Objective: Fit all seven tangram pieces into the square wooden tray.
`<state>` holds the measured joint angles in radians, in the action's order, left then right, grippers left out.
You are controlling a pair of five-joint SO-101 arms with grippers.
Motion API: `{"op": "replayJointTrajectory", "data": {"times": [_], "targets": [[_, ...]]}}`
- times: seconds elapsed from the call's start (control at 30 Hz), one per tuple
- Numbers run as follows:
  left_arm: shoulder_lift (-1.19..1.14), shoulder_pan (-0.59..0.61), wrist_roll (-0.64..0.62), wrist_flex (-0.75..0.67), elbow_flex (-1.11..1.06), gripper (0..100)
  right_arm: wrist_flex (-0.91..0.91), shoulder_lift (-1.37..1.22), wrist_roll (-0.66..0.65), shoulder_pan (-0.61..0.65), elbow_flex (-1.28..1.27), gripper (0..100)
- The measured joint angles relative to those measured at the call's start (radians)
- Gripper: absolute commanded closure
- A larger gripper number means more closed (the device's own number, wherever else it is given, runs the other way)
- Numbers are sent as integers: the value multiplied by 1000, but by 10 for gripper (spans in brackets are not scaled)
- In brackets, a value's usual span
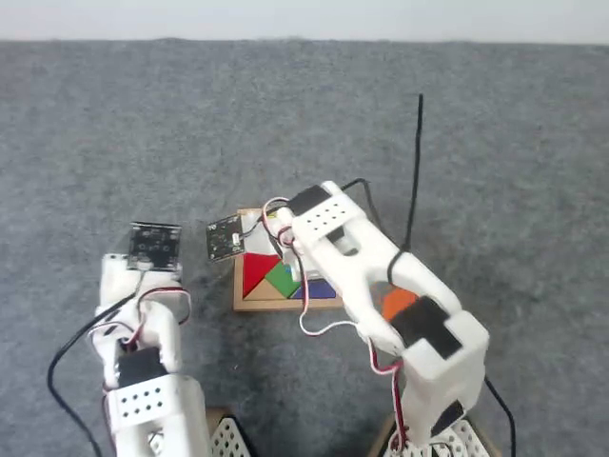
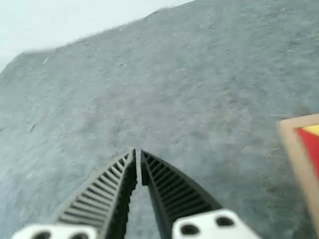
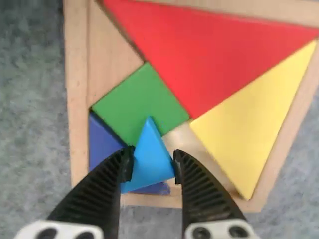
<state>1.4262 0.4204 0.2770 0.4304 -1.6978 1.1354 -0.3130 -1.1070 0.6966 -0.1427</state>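
On grey felt (image 1: 114,124), the wooden tray (image 3: 77,99) holds a red triangle (image 3: 209,55), yellow triangle (image 3: 249,134) and green square (image 3: 137,102). The right gripper (image 3: 152,160) pinches a light blue triangle (image 3: 148,154), which half hides a dark blue piece (image 3: 102,144). The left gripper (image 2: 138,153) is clenched and empty, well aside.

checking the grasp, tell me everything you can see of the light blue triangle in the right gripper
The light blue triangle is a small flat piece with a smooth, painted-looking face. The right gripper is shut on it, one ribbed black finger against each slanted side. It sits over a corner of the wooden tray, its apex lying over the green square and its base overlapping the dark blue piece. Whether it rests on those pieces or is held just above them cannot be told.
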Motion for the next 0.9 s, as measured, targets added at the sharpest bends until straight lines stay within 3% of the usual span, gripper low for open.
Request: {"op": "replayJointTrajectory", "data": {"times": [0.17,0.27,0.37,0.67,0.9], "targets": [[0,109,-147,-68,0,985,81,-61,-2,12,97,821],[0,115,-158,-71,0,985,133,-64,-2,12,127,706],[0,117,-161,-71,0,985,206,-64,-2,15,169,656],[0,117,-161,-71,0,985,422,-64,0,20,308,668],[0,115,-161,-71,0,985,471,-64,104,20,310,846]]}}
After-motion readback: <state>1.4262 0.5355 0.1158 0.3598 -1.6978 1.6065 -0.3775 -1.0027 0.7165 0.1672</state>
